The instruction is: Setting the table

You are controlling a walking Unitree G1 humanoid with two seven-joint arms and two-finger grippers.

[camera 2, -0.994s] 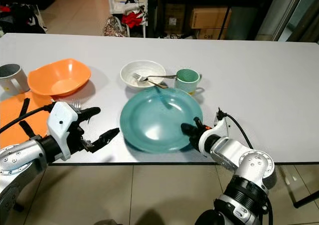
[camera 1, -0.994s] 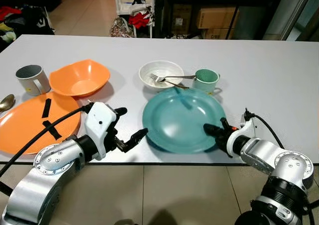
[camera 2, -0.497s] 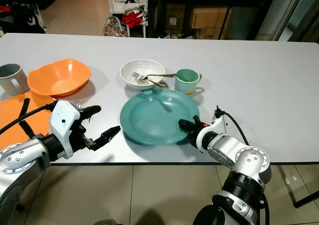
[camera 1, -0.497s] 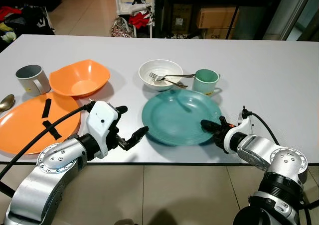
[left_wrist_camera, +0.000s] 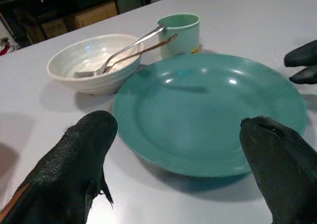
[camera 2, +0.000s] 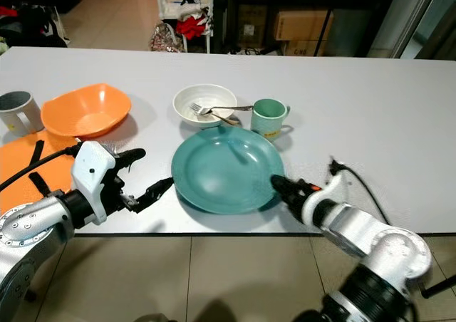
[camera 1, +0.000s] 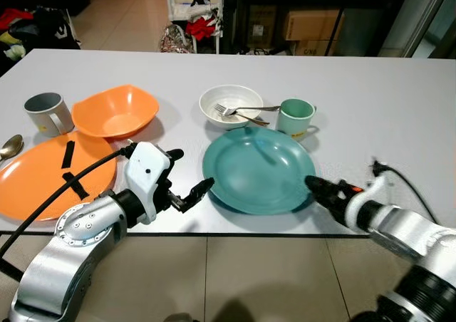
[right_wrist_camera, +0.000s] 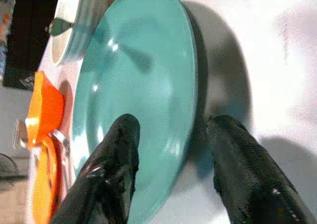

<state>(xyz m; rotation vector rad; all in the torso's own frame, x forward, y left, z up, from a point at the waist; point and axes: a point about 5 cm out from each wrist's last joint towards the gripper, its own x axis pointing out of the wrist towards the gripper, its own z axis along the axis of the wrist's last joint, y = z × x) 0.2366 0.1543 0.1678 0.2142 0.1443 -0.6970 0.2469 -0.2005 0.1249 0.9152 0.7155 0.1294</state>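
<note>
where the head views cut off at the left edge, a spoon [camera 1: 8, 147] shows just its bowl, and the orange plate [camera 1: 39, 176] beside it is partly covered by the left arm's cable and crossed by two black strips whose nature is hard to make out. a grey mug [camera 1: 44, 113] stands behind that plate, with a yellowish mark on its side too small to read. next to it sits an orange bowl [camera 1: 115, 111], with nothing visible inside. a white bowl [camera 1: 230, 106] farther along the white table [camera 1: 370, 101] holds a fork [camera 1: 246, 110] and a second utensil, its kind unclear, with both handles reaching over the rim toward a green mug [camera 1: 295, 117]; the mug bears a small yellow mark that cannot be read. the teal plate [camera 1: 258, 169] lies flat near the table's front edge, just before the white bowl and green mug. the left gripper [camera 1: 187, 177] rests just beside the plate's left rim, fingers spread wide apart and gripping nothing. the right gripper [camera 1: 318, 187] is at the plate's right front rim, fingers parted, one finger [right_wrist_camera: 111, 169] over the plate and the other beside the rim, not pinching it.
</note>
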